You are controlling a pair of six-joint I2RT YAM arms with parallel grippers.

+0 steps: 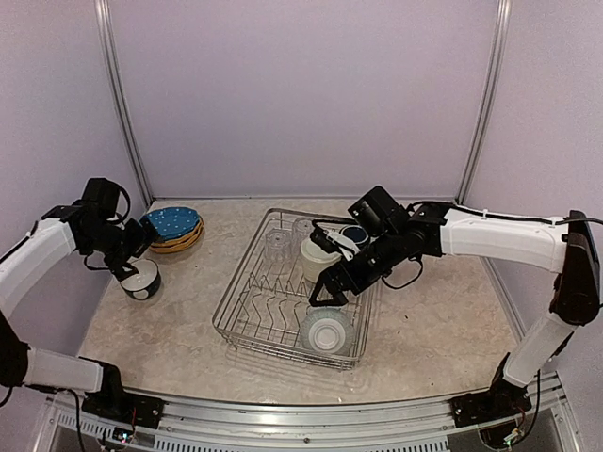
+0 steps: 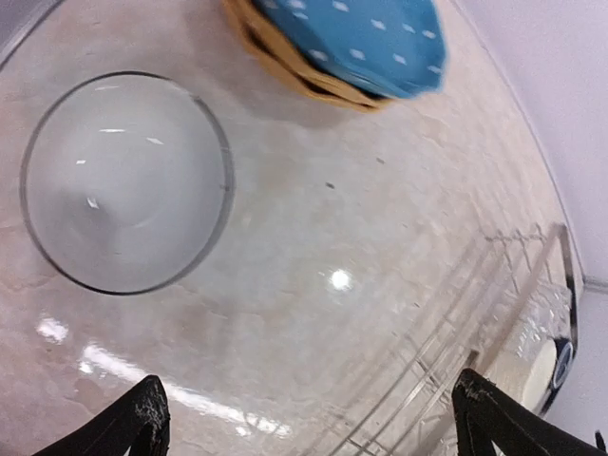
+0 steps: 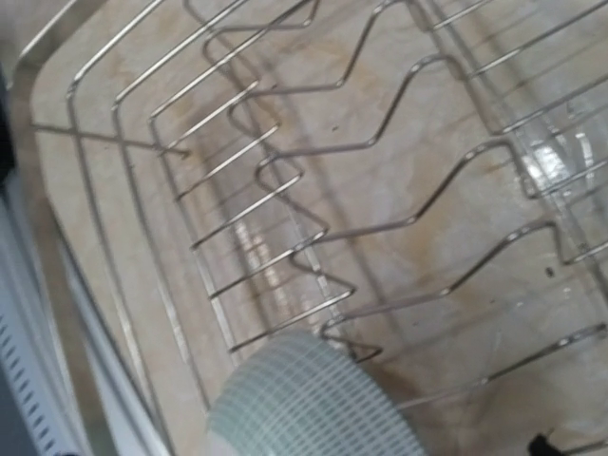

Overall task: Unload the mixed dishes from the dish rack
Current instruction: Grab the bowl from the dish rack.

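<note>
The silver wire dish rack point(image 1: 247, 311) stands mid-table. In it are an upside-down teal-and-white bowl point(image 1: 327, 330) at the near end, a cream mug point(image 1: 314, 259), a dark navy mug point(image 1: 355, 234) and clear tumblers point(image 1: 278, 241) at the far end. My right gripper point(image 1: 323, 290) hovers over the rack's middle, just beyond the bowl point(image 3: 313, 404), and looks open and empty. My left gripper point(image 1: 129, 266) is open wide and empty just above a pale dark-rimmed bowl point(image 2: 123, 180) on the table. Blue and mustard plates point(image 1: 174, 226) are stacked behind it.
The plate stack point(image 2: 351, 43) sits near the back left wall. The rack's wire edge point(image 2: 518, 275) and the cream mug point(image 2: 537, 366) show at the right of the left wrist view. Upright tines point(image 3: 285, 180) fill the rack floor under my right gripper.
</note>
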